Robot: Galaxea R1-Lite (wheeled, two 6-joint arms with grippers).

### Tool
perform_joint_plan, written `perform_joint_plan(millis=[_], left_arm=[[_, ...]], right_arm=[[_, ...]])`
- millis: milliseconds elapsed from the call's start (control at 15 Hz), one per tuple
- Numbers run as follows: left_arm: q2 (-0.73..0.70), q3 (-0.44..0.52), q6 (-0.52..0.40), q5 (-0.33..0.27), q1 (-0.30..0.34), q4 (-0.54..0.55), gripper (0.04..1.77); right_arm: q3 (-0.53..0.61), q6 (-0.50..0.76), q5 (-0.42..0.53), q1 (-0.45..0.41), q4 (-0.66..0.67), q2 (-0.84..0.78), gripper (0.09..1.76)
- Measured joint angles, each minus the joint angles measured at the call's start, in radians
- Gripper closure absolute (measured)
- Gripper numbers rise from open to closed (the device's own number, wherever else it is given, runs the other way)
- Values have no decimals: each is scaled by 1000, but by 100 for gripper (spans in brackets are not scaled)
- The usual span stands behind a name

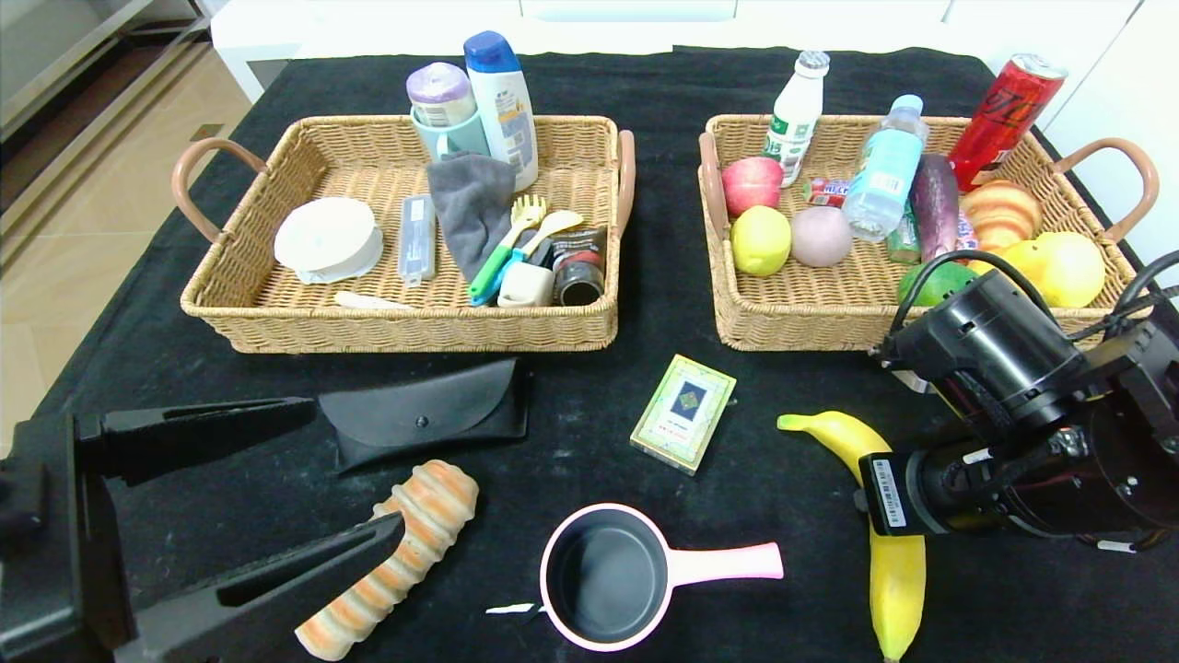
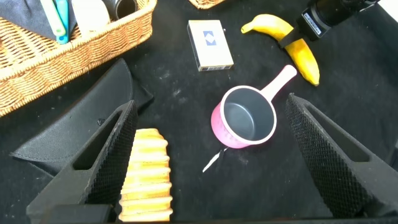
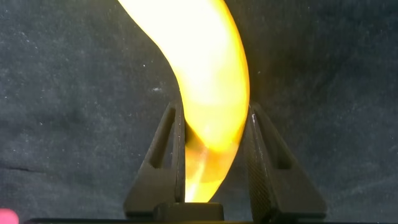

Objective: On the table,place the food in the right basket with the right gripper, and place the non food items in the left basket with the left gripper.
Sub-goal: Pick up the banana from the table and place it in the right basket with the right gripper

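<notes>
My right gripper (image 3: 212, 109) is shut on the yellow banana (image 1: 898, 571), which lies on the table (image 1: 589, 405) at the near right; in the head view the wrist hides the fingers. My left gripper (image 1: 357, 468) hangs open at the near left, holding nothing. Below it lies the striped bread roll (image 1: 405, 552), with the black glasses case (image 1: 428, 414) just beyond. The green-and-cream card box (image 1: 683, 412) and the pink saucepan (image 1: 608, 575) sit mid-table. The water bottle (image 1: 886, 170) lies in the right basket (image 1: 792, 336).
The left basket (image 1: 396, 336) holds a shampoo bottle, a cloth, cutlery and other household items. Fruit, a milk bottle and a red can fill the right basket. A small white scrap (image 1: 509, 609) lies beside the saucepan.
</notes>
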Motion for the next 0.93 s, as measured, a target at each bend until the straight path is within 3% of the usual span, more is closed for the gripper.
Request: perform_joint_plan(millis=[533, 933], left_arm=[[5, 1, 0, 0, 0, 0, 9], [9, 3, 0, 0, 0, 1, 9]], right_arm=[[-21, -2, 3, 10, 0, -92, 123], [-175, 6, 7, -50, 3, -136, 123]])
